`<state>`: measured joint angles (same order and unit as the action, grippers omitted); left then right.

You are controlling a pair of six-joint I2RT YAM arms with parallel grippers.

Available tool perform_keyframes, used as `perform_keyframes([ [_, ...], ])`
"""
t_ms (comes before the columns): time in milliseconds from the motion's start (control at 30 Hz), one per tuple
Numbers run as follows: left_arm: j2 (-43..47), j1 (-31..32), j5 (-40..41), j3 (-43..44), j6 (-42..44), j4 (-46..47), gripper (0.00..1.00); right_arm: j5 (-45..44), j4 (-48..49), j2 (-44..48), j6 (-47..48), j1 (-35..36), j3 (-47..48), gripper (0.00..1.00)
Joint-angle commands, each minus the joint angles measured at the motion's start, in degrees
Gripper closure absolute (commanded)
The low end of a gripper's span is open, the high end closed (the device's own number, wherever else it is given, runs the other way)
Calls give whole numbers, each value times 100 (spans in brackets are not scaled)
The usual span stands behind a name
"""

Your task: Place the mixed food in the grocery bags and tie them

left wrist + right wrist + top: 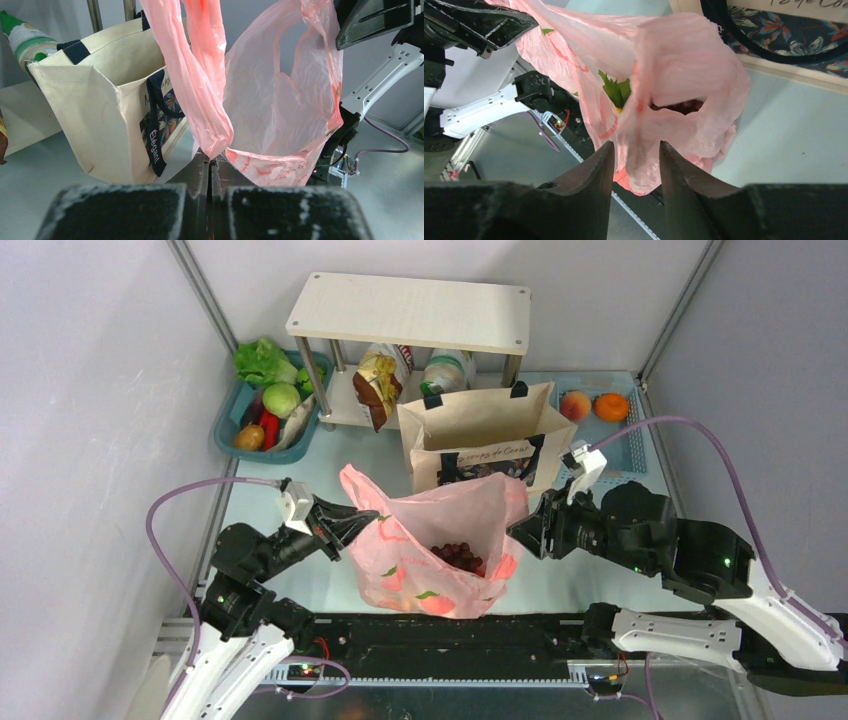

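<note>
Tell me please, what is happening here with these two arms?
A pink plastic bag hangs open between the two arms. The left gripper is shut on one handle. The right gripper has the other side between its jaws, which stand apart. Dark grapes lie inside. The canvas tote stands behind it.

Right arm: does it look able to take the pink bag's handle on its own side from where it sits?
Probably yes: the right gripper straddles bunched plastic of the pink bag, jaws apart, with nothing else between them. The left gripper is shut on the other handle.
</note>
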<state>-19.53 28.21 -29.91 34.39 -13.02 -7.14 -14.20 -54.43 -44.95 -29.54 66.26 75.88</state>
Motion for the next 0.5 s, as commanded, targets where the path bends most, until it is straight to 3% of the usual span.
perform_keyframes([
  [0,34,7,32,50,106,67,100,44,281,-43,-36,26,-33,73],
  [33,40,8,52,46,104,66,100,89,426,-46,-4,27,-32,82],
  [67,44,14,58,42,110,65,100,175,522,-22,46,25,-26,96],
  [100,45,11,78,42,114,64,100,222,706,0,87,26,5,99],
  [233,46,9,109,48,114,54,100,323,1146,239,183,23,172,100],
  [467,17,-35,265,117,247,-40,100,-634,1696,804,269,27,300,100],
])
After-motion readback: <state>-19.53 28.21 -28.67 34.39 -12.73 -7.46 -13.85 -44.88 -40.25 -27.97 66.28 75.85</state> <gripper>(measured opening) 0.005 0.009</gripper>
